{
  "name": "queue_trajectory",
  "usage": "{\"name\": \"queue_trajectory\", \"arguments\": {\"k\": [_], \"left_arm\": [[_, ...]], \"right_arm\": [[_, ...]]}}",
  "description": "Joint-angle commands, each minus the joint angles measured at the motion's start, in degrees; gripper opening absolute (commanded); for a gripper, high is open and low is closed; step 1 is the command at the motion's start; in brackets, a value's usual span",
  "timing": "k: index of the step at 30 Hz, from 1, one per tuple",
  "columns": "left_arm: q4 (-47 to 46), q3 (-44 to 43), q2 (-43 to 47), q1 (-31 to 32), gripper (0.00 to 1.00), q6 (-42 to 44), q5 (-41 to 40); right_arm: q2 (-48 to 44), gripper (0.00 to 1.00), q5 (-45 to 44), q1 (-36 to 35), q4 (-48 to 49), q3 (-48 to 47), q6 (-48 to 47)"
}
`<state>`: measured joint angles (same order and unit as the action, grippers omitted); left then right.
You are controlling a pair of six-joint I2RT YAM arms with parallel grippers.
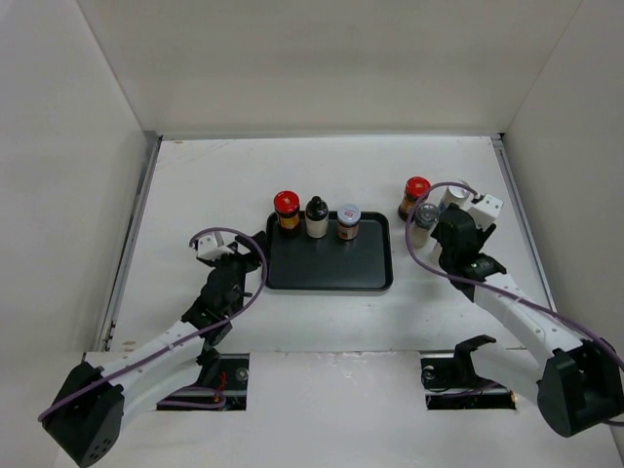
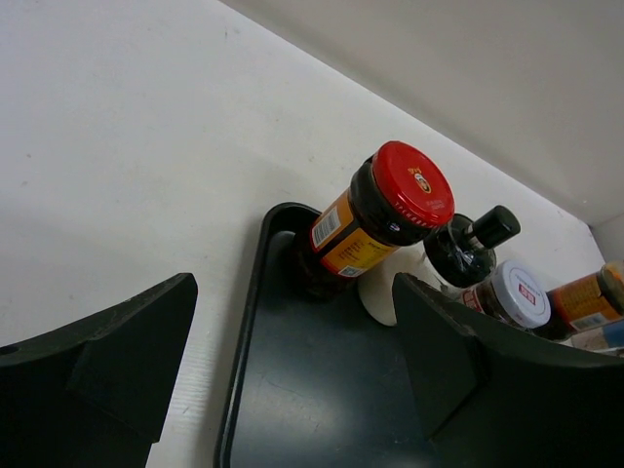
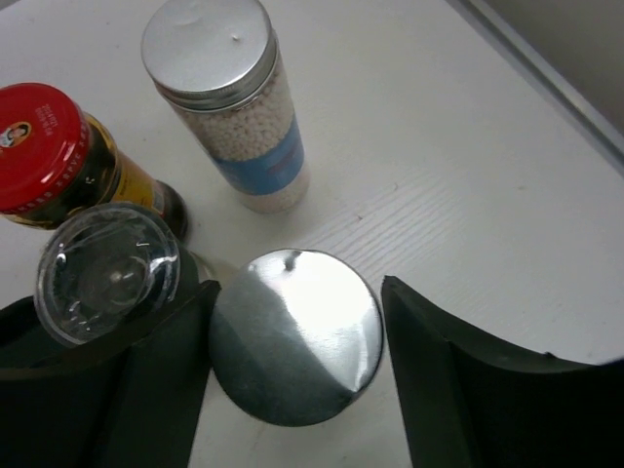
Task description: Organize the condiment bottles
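Item one, nearest: left pincer (image 2: 292,312), jaws apart and holding nothing, by the left rim of the black tray (image 1: 330,271) at the middle of the counter (image 1: 195,175).

Item two: along the tray's far rim I counted, left to right, a red-capped jar (image 1: 286,210), a black-capped bottle (image 1: 316,216) and a white-lidded jar (image 1: 348,221).

Item three, toward the counter's right edge: right pincer (image 3: 297,302) straddled a silver-capped cylinder (image 3: 295,336). I could not tell whether it gripped.

Just beyond stood a clear-lidded jar (image 3: 107,268), a second red-capped jar (image 3: 44,146) and a second cylinder (image 3: 234,107).
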<state>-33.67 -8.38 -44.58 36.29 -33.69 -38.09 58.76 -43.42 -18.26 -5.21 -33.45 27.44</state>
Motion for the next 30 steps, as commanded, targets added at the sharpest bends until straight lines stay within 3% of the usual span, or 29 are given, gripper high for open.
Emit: {"name": "queue_trajectory", "arguments": {"k": [1, 6, 10, 15, 21, 25, 30], "left_arm": [[-3.68, 0.65, 0.10, -0.57, 0.81, -1.46, 0.47], [-3.68, 0.91, 0.28, -1.18, 0.81, -1.55, 0.47], [-3.51, 1.26, 1.24, -1.97, 0.81, -1.64, 0.47], [-3.68, 1.61, 0.90, -2.85, 0.81, -1.81, -0.15], [-4.91, 1.88, -0.86, -3.73, 0.82, -2.17, -0.23], [-5.00, 2.23, -0.60, -3.99, 0.82, -2.17, -0.23], [-5.00, 2.32, -1.13, -4.52, 0.82, -2.17, -0.15]], "right_arm": [[0.04, 0.64, 1.41, 0.90, 2.66, -1.27, 0.77], [-6.10, 0.51, -1.48, -0.32, -0.31, -0.56, 1.04], [-13.05, 0.50, -3.16, -6.81, -10.41, -3.28, 2.17], [-14.12, 0.50, -2.02, -17.36, -18.43, -8.11, 6.30], [-4.21, 0.51, -0.71, -25.63, -4.58, -13.13, 1.85], [4.58, 0.51, 3.95, -24.33, 8.79, -15.06, -4.14], [14.52, 0.52, 8.60, -20.02, 17.94, -17.96, -5.99]]}}
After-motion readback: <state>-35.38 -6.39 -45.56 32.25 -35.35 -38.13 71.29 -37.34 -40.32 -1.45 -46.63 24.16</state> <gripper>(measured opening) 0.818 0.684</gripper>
